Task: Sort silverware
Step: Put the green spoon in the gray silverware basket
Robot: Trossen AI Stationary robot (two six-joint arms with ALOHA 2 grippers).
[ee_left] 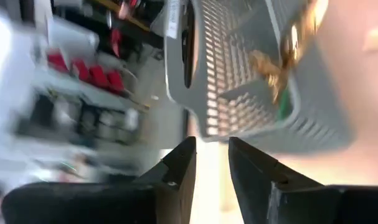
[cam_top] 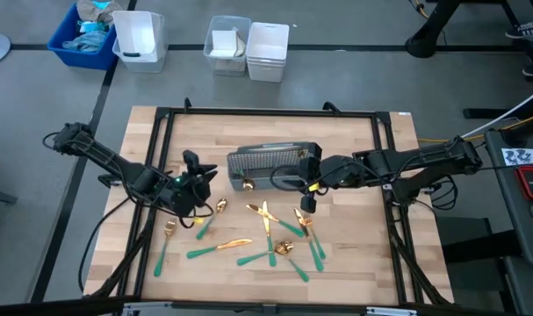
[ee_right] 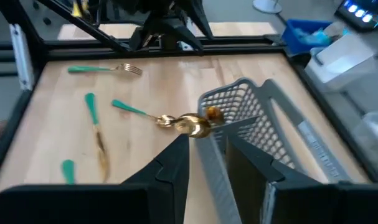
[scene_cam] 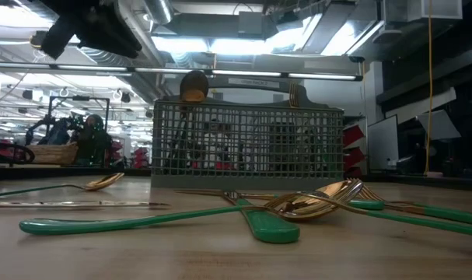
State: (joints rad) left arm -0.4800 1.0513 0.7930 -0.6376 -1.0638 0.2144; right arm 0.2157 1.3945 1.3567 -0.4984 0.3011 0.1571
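The silverware (cam_top: 266, 233), gold heads on teal handles, lies scattered on the wooden table's near half; it also shows in the low view (scene_cam: 243, 218). A gold spoon head (scene_cam: 193, 85) and a fork (scene_cam: 296, 93) stick up out of the grey mesh caddy (cam_top: 273, 163). My left gripper (cam_top: 196, 168) hovers off the caddy's left end, open and empty (ee_left: 210, 149). My right gripper (cam_top: 306, 183) is at the caddy's right end, open and empty. In the right wrist view the caddy's long front wall (ee_right: 207, 155) runs between the fingers; I cannot tell whether they touch it.
A black frame rail (cam_top: 161, 175) runs round the table top. White and blue bins (cam_top: 134, 39) stand on the floor beyond the far edge. A lone fork (cam_top: 168, 235) lies near the left rail. Bare wood shows at the far left and far right of the caddy.
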